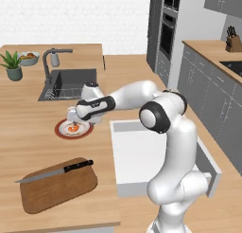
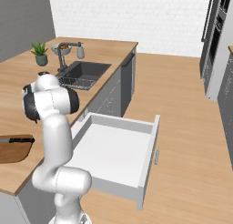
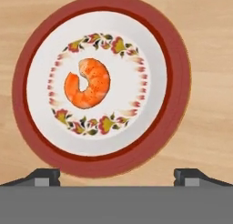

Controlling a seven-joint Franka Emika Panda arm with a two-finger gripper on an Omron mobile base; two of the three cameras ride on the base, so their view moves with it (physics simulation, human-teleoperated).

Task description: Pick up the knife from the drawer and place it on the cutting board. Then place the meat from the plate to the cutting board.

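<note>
Hand view looks straight down on the meat (image 3: 88,84), curled in the white middle of the plate (image 3: 175,73), with the hand (image 3: 117,176) spread wide and empty above it. On the bench (image 1: 28,137), the knife (image 1: 56,171) lies across the cutting board (image 1: 59,187); the drawer (image 2: 113,150) stands pulled out.

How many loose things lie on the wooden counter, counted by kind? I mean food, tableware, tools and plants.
Food: 2, orange-red curled shrimp, orange-yellow food
Tableware: 2, round red-rimmed plate, small grey bowl
Tools: 2, black-handled steel knife, brown wooden cutting board
Plants: 1, green potted plant
Total: 7
</note>
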